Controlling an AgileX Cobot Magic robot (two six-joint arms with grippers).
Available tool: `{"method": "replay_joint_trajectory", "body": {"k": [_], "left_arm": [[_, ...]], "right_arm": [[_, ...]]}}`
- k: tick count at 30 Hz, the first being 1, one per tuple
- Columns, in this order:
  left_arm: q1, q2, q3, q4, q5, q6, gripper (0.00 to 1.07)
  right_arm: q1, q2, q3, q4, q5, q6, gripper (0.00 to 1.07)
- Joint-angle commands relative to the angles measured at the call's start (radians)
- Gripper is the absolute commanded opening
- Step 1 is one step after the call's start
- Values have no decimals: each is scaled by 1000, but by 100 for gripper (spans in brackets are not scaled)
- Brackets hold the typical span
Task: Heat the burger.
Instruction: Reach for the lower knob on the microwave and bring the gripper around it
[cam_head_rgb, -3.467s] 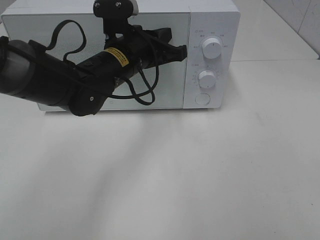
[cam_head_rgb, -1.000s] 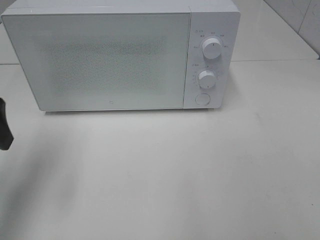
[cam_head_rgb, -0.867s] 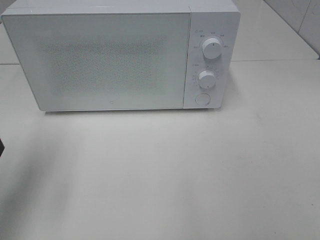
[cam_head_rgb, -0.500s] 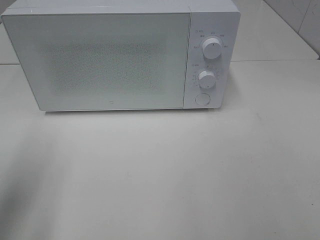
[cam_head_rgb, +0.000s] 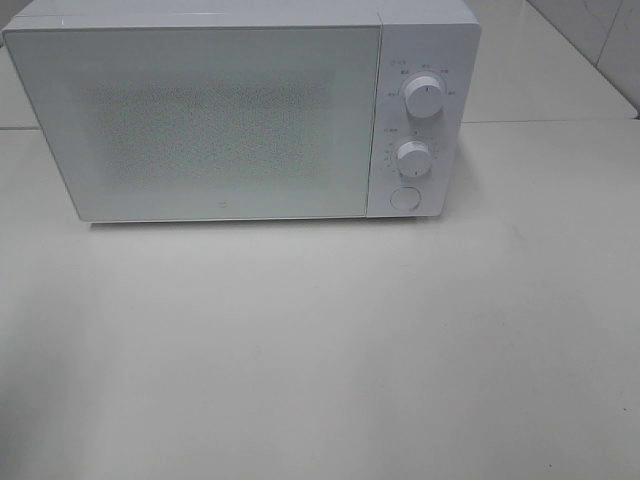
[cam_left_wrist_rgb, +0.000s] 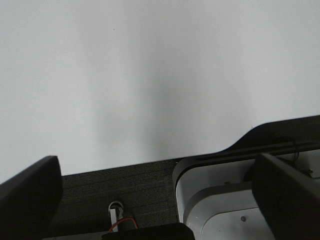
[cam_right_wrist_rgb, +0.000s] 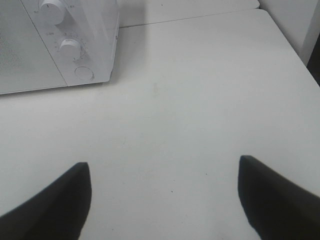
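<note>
The burger is out of view in every frame. A white microwave (cam_head_rgb: 220, 120) stands at the back of the table with its frosted door closed; the right wrist view catches its control side (cam_right_wrist_rgb: 95, 45). On its panel sit two white knobs (cam_head_rgb: 424, 97) (cam_head_rgb: 413, 157) above a round button (cam_head_rgb: 404, 198). My left gripper (cam_left_wrist_rgb: 157, 165) is open and empty over the table's near edge. My right gripper (cam_right_wrist_rgb: 164, 167) is open and empty above the bare white table, to the right of the microwave. Neither gripper shows in the exterior high view.
The white table (cam_head_rgb: 330, 340) stretches in front of the microwave. The left wrist view shows the table's dark edge (cam_left_wrist_rgb: 125, 182) and a white and grey machine housing (cam_left_wrist_rgb: 220, 200) beyond it. A wall (cam_right_wrist_rgb: 292, 25) rises past the table's right end.
The left arm, earlier in front of the microwave door, has drawn back to the left; its last black tip at the left edge is now gone.
</note>
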Motion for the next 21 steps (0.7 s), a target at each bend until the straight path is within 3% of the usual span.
{"method": "replay_joint_trajectory", "body": {"k": [1, 12, 21], "left_arm": [[1, -26, 6, 0, 3, 3, 98], [13, -293, 6, 0, 2, 3, 98], [165, -568, 6, 0, 1, 3, 98]], "right_arm": [[-8, -25, 1, -4, -12, -14, 75], [-8, -25, 1, -4, -12, -14, 74], [-8, -25, 1, -4, -12, -14, 74]]}}
